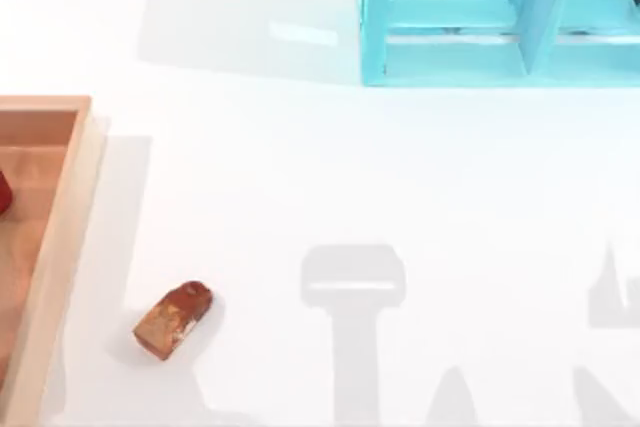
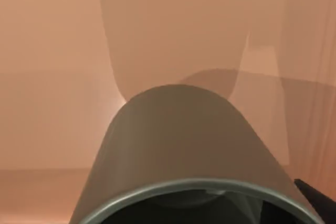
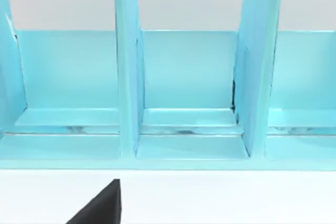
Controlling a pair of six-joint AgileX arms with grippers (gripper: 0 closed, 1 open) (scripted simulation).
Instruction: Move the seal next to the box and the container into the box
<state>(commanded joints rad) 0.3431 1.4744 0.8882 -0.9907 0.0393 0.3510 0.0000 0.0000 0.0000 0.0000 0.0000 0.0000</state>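
Observation:
The seal, a reddish-brown block with tan speckles, lies on the white table just right of the box near the box's front corner. It is close to the rim and not touching it. The box is a light wooden tray, cut off by the top view's left edge. In the left wrist view the container, a dark olive-grey cup, sits very near the camera with the box's wooden floor all around it. A dark edge of my left gripper sits beside the cup's rim. My right gripper shows as a dark wedge facing the shelf.
A turquoise shelf unit with upright dividers stands at the back right, and the right wrist view looks straight into its compartments. A small red shape sits at the top view's left edge inside the box. Arm shadows fall on the front of the table.

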